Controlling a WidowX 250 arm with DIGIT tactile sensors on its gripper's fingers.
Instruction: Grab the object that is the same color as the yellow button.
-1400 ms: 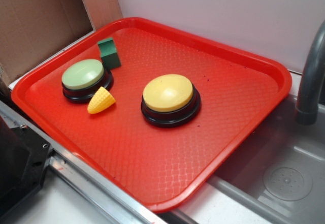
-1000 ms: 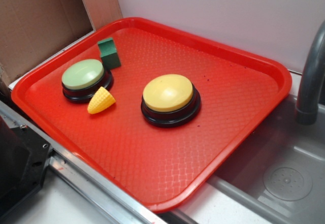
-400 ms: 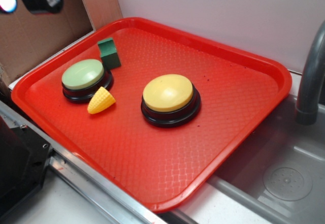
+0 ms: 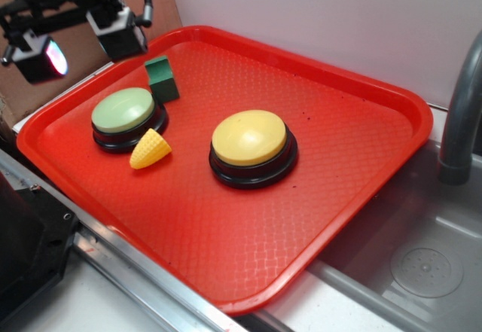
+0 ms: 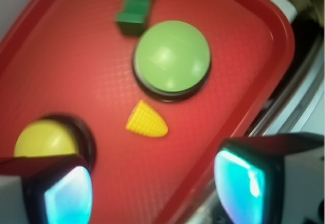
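Observation:
The small yellow ridged cone, the object [image 4: 150,150] [image 5: 146,120], lies on its side on the red tray [image 4: 226,219], just in front of the pale-green button. The yellow button [image 4: 249,139] [image 5: 44,139], a pale-yellow dome on a black base, sits near the tray's middle. My gripper [image 4: 79,42] [image 5: 155,191] hangs high over the tray's far-left corner, well above and apart from the cone. It is open, with nothing between its fingers [image 5: 68,193].
A pale-green dome button [image 4: 123,111] [image 5: 171,57] and a dark green cube [image 4: 161,78] [image 5: 134,6] stand at the tray's left. Brown cardboard [image 4: 45,23] rises behind. A grey sink [image 4: 422,257] with a faucet pipe [image 4: 459,121] lies to the right. A metal rail [image 4: 128,272] borders the front.
The gripper has come into the exterior view from the upper left and dropped lower, towards the tray's far-left corner. Nothing on the tray has moved.

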